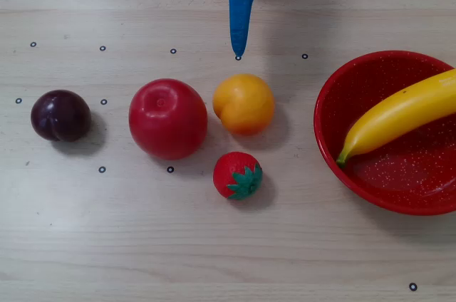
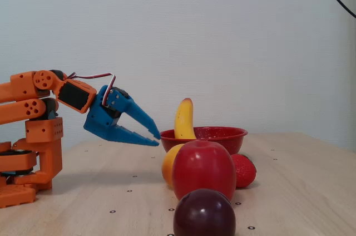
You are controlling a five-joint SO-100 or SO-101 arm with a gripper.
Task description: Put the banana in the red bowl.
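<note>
While the banana (image 1: 402,113) rests inside the red bowl (image 1: 335,138), you have the claw (image 2: 157,137) well apart from it, hanging in the air above the counter (image 1: 214,245) and pinching nothing. In the fixed view its two blue fingers (image 2: 139,116) stand slightly parted at the tips, a narrow wedge of gap between them, pointing down and toward the bowl.

Taking the red bowl as your landmark:
- Banana: in the overhead view it lies slantwise across the bowl, its green stem tip down on the speckled floor near the bowl's left wall, its other end rising over the rim at the right edge of the picture. In the fixed view it leans up out of the bowl, orange-red end topmost.
- Claw: in the overhead view its blue tip (image 1: 238,51) sits left of the bowl and farther up the picture, not over the rim. In the fixed view the tips are left of the bowl, about level with its rim.
- Orange-yellow fruit (image 1: 244,104): left of the bowl, just below the claw tip in the overhead view.
- Red apple (image 1: 168,118): farther left, touching or nearly touching that fruit.
- Strawberry (image 1: 238,175): left of the bowl, nearer the bottom edge.
- Dark plum (image 1: 60,115): farthest left from the bowl.
</note>
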